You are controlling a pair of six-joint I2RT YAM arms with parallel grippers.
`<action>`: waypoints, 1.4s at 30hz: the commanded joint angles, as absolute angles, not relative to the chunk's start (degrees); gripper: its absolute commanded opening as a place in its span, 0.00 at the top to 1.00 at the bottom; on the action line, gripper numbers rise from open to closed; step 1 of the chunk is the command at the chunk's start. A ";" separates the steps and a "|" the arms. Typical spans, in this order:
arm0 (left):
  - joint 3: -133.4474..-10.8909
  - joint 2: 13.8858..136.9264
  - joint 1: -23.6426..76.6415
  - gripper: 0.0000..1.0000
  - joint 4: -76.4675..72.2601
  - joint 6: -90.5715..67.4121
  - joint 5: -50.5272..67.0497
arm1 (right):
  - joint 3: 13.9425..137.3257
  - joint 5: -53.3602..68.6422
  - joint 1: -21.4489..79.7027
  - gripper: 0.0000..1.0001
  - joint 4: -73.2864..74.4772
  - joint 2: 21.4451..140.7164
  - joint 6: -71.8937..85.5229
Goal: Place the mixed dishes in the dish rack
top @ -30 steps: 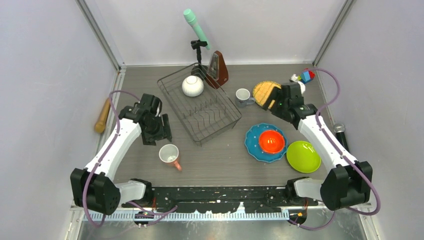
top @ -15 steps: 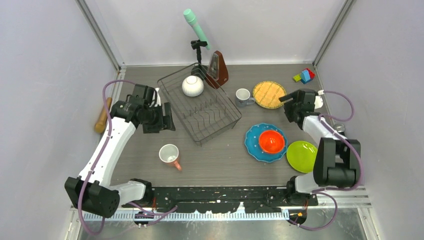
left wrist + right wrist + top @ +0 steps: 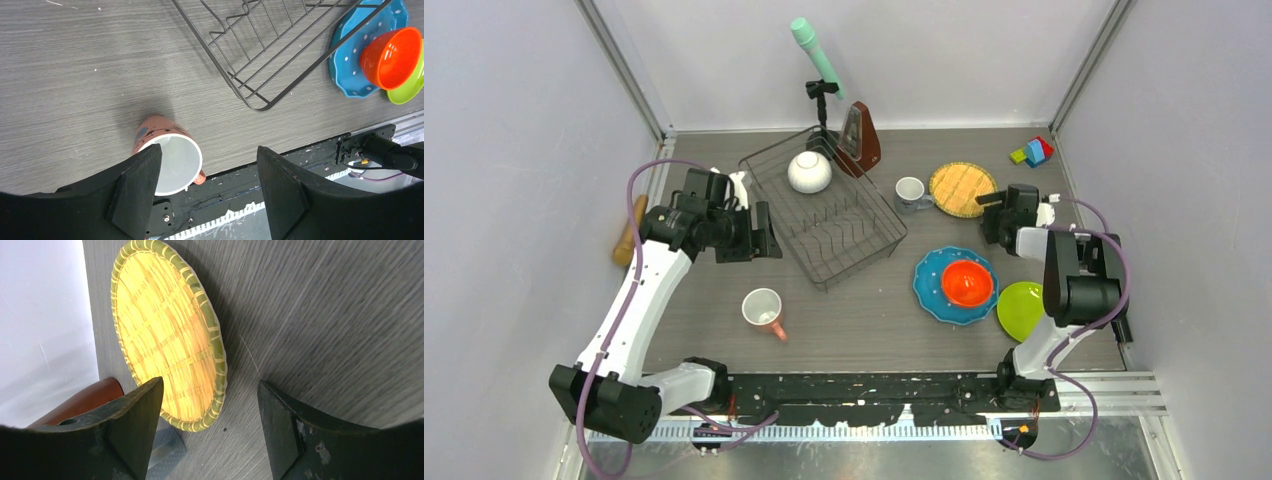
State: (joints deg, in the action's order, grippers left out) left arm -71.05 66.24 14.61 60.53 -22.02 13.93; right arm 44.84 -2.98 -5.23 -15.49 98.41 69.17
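Grey table [image 3: 864,320], black dish rack [image 3: 844,225]

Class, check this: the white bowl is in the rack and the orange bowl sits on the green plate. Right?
No. The top view shows the orange bowl on the blue plate, with the green plate beside it. The white bowl is in the rack.
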 commanded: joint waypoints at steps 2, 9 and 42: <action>-72.72 66.41 14.79 0.28 57.87 -21.76 14.84 | 45.78 -5.26 -5.10 0.25 -21.08 101.89 71.52; -73.37 66.08 14.77 0.28 57.54 -22.41 12.19 | 46.25 -3.15 -5.14 0.55 -25.97 107.26 76.34; -68.76 62.97 14.77 0.29 50.91 -26.80 9.94 | 72.12 3.27 12.42 1.00 5.87 76.29 18.00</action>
State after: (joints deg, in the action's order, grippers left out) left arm -69.21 64.38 14.61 53.43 -26.59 8.91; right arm 65.32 -5.89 7.88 1.52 76.99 32.58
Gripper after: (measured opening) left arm 0.713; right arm 0.083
